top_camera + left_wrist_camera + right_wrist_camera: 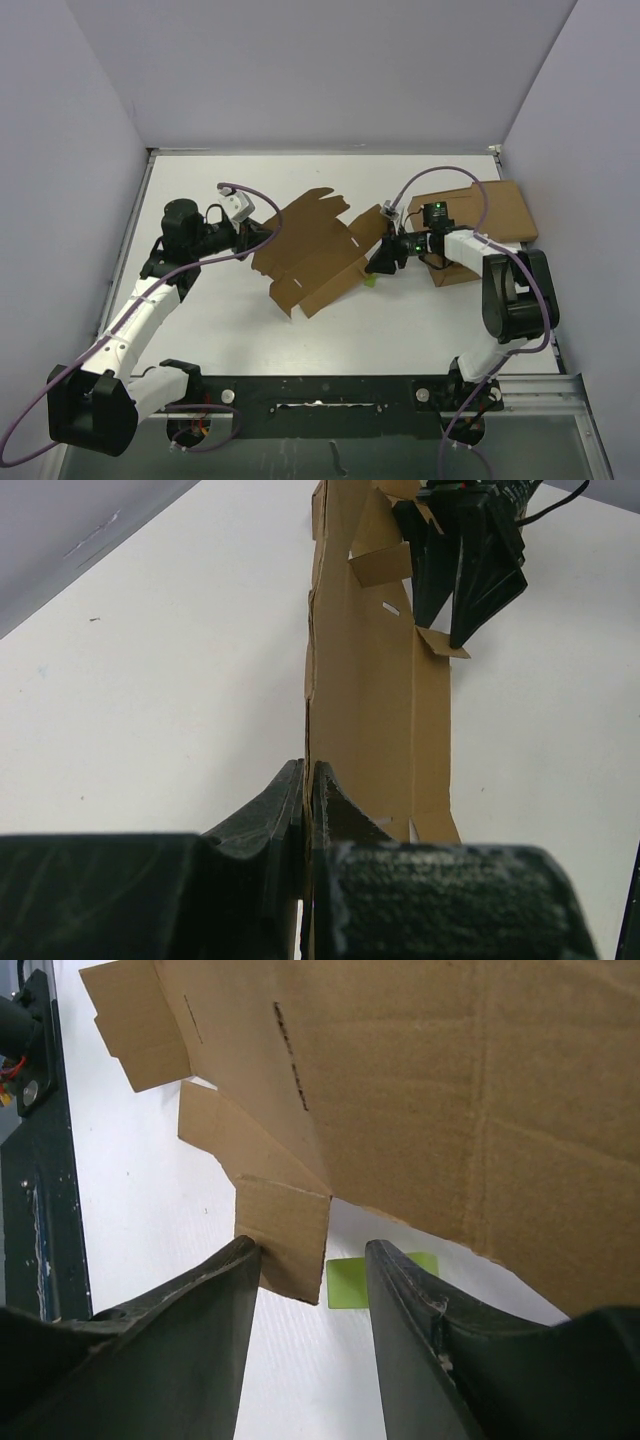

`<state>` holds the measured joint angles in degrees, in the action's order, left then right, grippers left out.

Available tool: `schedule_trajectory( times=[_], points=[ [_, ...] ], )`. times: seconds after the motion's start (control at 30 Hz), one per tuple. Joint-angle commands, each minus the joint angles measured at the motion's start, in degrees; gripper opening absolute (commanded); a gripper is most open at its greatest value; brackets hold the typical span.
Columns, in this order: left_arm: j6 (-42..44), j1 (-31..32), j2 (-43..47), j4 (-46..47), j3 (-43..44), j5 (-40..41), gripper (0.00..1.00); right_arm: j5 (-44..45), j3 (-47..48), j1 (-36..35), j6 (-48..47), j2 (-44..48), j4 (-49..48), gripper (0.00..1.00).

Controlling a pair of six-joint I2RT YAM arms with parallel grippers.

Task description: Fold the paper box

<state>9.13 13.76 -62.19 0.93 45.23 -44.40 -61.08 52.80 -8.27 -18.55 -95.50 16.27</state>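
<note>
The paper box (310, 250) is a brown die-cut sheet with flaps and slits, partly raised off the white table at mid-view. My left gripper (262, 236) is shut on its left edge. In the left wrist view the two black pads (290, 800) pinch the thin cardboard (370, 680) edge-on. My right gripper (378, 262) stands open at the sheet's right end. A small hanging tab (285, 1235) sits between its fingers (220, 1290) and touches the left one. The right gripper (442, 630) also shows at the far end of the sheet in the left wrist view.
A larger flat cardboard slab (500, 210) lies at the back right under the right arm. A green square marker (350, 1282) is stuck on the table below the right fingers. Grey walls close in the left, back and right. A black rail (320, 395) runs along the near edge.
</note>
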Motion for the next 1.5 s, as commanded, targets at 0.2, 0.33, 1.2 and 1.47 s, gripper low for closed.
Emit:
schedule_trajectory(
  times=[0.2,0.33,1.2,1.47],
  points=[
    [-1.7,-0.3,2.0,6.0,-0.1,-2.5,0.0,-2.4,-0.3,-2.0,4.4,-1.3,-6.8,0.3],
    [-1.7,-0.4,2.0,6.2,-0.1,-2.4,0.0,-3.9,-0.1,-2.2,4.9,-1.5,-7.2,0.1],
    [-13.8,-4.6,-1.1,9.8,1.5,-4.6,0.0,-4.9,2.7,7.5,-4.5,12.7,3.1,0.5],
    [-22.2,-6.2,-4.2,12.2,2.0,-8.3,0.0,-4.5,-2.8,8.7,11.0,13.3,-12.9,0.62]
  ],
)
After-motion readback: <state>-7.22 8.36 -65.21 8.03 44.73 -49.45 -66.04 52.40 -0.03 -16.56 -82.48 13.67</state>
